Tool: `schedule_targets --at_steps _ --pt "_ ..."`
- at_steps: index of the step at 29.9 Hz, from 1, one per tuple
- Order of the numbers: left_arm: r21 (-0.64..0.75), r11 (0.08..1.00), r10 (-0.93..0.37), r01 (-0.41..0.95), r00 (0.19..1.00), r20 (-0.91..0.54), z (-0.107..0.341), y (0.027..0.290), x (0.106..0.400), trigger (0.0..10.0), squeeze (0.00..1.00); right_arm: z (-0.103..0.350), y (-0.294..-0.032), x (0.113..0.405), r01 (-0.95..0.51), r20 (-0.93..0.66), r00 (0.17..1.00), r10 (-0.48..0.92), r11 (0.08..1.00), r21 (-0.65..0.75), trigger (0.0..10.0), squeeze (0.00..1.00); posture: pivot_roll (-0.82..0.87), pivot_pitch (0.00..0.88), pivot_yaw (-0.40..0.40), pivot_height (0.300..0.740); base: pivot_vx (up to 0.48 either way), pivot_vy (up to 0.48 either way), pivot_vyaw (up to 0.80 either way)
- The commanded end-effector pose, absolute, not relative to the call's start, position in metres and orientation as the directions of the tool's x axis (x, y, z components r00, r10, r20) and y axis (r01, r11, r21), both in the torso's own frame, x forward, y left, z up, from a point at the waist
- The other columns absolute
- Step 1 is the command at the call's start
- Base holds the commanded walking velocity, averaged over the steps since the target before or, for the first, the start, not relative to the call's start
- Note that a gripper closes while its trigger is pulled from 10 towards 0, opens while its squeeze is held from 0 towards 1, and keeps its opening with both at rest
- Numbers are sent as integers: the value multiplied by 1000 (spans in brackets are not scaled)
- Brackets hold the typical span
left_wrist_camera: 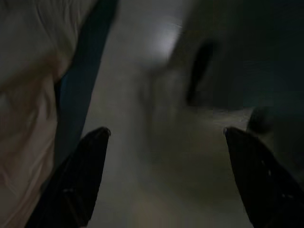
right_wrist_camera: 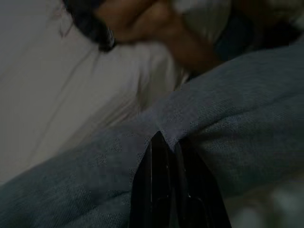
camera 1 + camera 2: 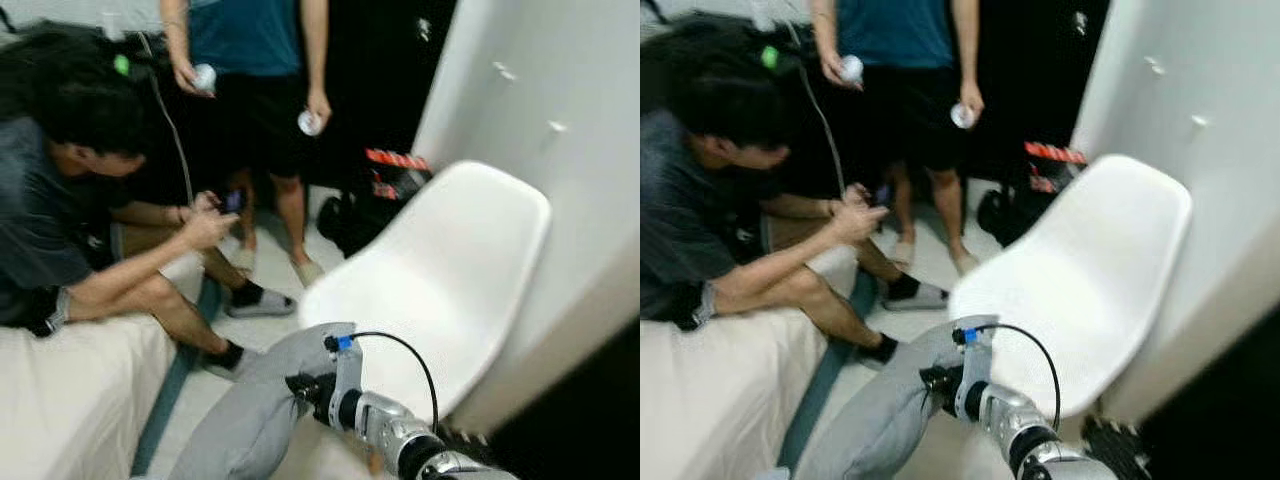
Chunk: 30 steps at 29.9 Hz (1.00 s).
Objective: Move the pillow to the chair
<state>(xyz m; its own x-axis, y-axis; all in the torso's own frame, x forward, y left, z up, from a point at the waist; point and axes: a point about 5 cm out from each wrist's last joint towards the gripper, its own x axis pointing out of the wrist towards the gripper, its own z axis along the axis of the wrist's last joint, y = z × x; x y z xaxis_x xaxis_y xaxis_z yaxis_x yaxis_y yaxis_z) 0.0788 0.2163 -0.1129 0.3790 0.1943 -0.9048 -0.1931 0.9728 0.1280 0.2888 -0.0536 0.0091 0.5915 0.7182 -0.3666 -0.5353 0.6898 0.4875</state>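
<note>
Grey pillow hangs pinched in right gripper, fingers squeezed tight on fabric fold. Pillow just beside front edge of white chair, touching it, not on seat. Right arm reaches in low, toward chair. Left gripper spread wide, holding nothing. Two people near chair, one sitting on bed.

No readable text, blurred frames perhaps hiding some

The soft grey fabric pillow hangs limp and elongated at six o'clock, its upper end touching the front edge of the white moulded plastic chair at three o'clock.
</note>
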Motion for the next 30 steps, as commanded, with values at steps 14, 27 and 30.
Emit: schedule_targets --at_steps 14,27,30 --pt "105 976 173 -190 388 -905 -114 208 83 10000 0 21 -25 287 -603 -273 535 800 587 539 10000 0 115 40 -98 740 376 0 -788" --pt "103 974 177 -203 395 -901 -113 205 88 10000 0 10 -39 292 -533 -450 612 650 760 373 10000 0 114 43 -101 740 102 0 -236" --pt "103 974 177 -203 391 -903 -113 205 87 10000 0 9 -42 292 -529 -463 616 637 770 356 10000 0 112 44 -100 740 0 0 -748"
